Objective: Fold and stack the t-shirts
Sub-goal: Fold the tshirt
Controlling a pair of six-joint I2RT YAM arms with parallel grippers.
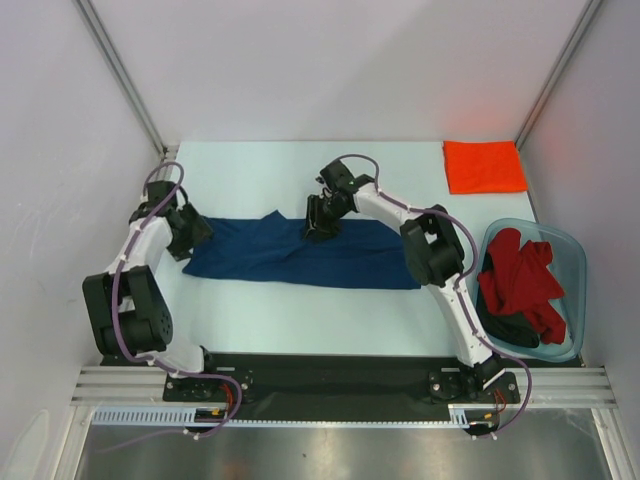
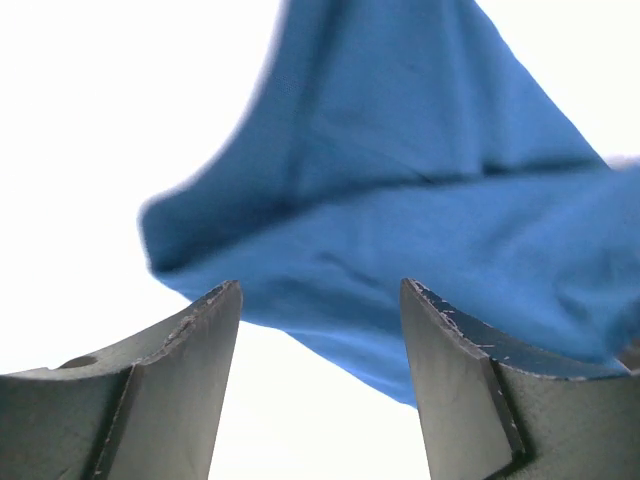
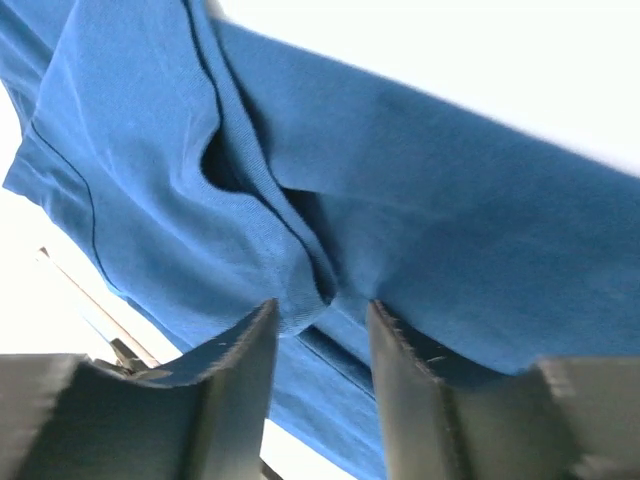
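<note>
Matt ribbed navy t-shirt (image 1: 262, 262) (soft cloth)

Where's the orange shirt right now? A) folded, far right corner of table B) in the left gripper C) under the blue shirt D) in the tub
A: the orange shirt lies folded flat at the far right corner of the table, outside the tub.

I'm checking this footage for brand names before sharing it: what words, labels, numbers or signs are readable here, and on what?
None can be read in any view.
The blue shirt shows only plain cloth, with no print facing a camera.
The orange shirt, the red shirts and the plastic tub show no lettering.
</note>
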